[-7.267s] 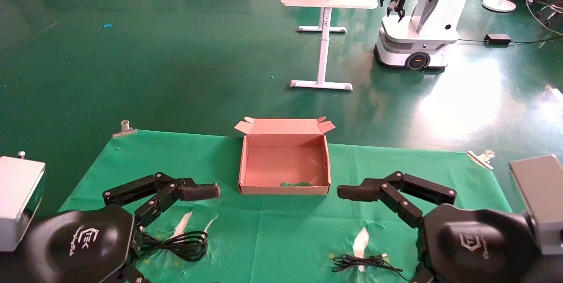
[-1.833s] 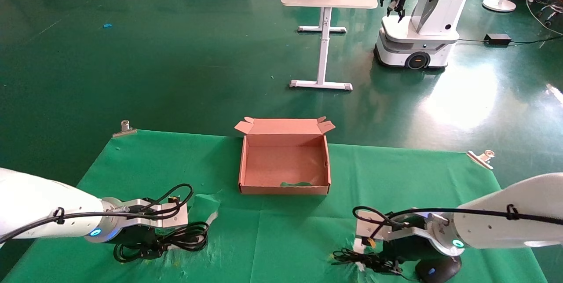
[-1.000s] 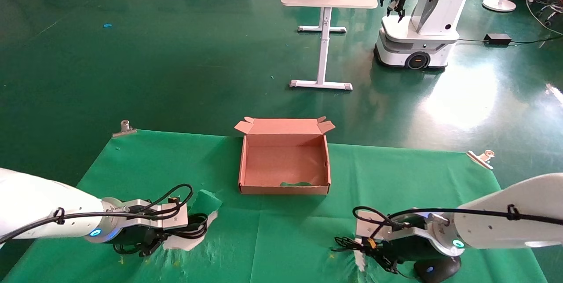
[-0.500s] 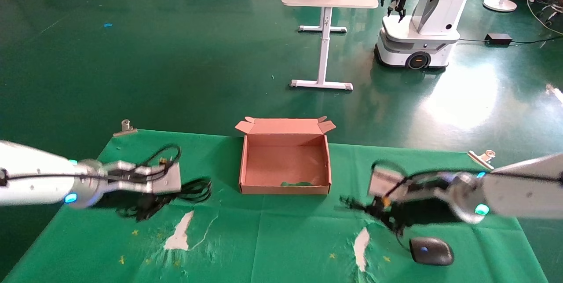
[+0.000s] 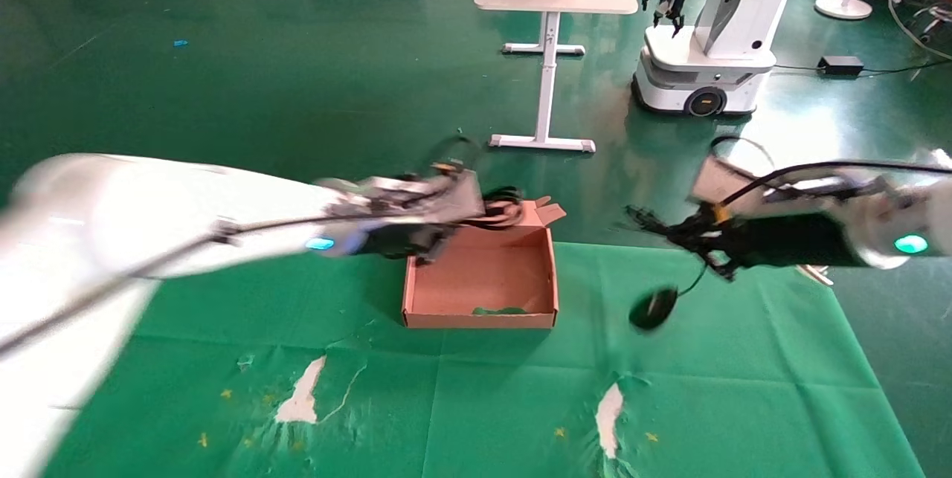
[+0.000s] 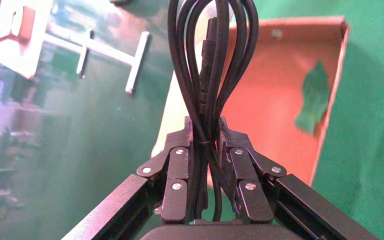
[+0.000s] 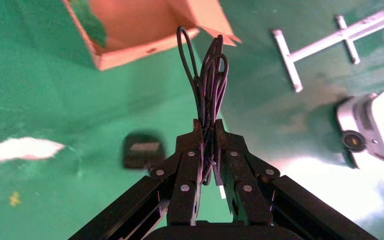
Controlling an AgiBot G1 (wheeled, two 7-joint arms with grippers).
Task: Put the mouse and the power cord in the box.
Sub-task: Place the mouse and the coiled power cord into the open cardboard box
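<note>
Jaws clamp looped black power cord (image 6: 207, 65) over box (image 5: 476, 277), mouse (image 5: 652, 308) dangling

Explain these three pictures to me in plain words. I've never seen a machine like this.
This is a two-armed robot. One picture comes from a camera on its head; the other two come from cameras on its wrists.

The left gripper is clamped on the power cord, holding it over the far end of the open box, which sits on the green table. The right gripper pinches the mouse's bundled wire, so the mouse dangles to the right of the box.
</note>
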